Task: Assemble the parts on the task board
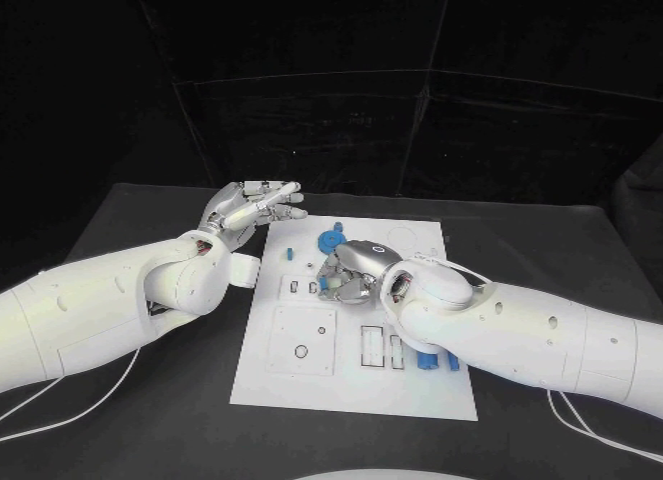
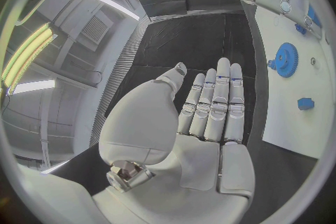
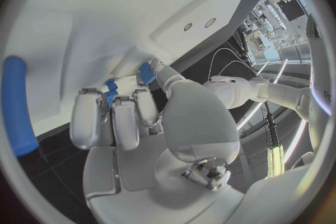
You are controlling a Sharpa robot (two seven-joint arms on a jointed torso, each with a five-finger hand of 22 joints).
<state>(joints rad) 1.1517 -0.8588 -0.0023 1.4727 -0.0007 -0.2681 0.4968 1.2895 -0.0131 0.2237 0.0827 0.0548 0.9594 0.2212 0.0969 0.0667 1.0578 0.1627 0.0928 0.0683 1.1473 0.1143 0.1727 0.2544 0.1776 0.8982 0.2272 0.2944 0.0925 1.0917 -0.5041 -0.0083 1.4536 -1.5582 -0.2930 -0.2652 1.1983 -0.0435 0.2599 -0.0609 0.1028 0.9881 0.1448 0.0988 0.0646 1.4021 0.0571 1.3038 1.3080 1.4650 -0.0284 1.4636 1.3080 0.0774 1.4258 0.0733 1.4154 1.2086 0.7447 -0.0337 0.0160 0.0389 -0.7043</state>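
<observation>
1. The left hand (image 1: 249, 212) hovers over the black worktop (image 1: 129, 220), just off the board's far left corner. Its fingers (image 2: 215, 103) lie straight and close side by side, the thumb apart, and nothing is in them.
2. The board (image 1: 353, 390) is a white plate in the middle of the worktop, with outlined recesses and small holes in its near left part. No writing or label on it can be read.
3. A blue gear (image 1: 330, 239) lies flat on the board's far part, between the two hands; the left wrist view shows it (image 2: 285, 59) toothed, with a hole at its centre. A small blue piece (image 2: 305, 103) lies on the board near it.
4. The right hand (image 1: 354, 270) is palm down over the board's middle, fingers (image 3: 126, 120) curled in. A small blue part (image 3: 112, 92) shows at their tips, against the board; whether the fingers actually pinch it I cannot tell.
5. More blue parts (image 1: 435, 360) sit on the board's near right, partly hidden by the right arm.
6. A long blue piece (image 3: 17, 103) shows in the right wrist view.
</observation>
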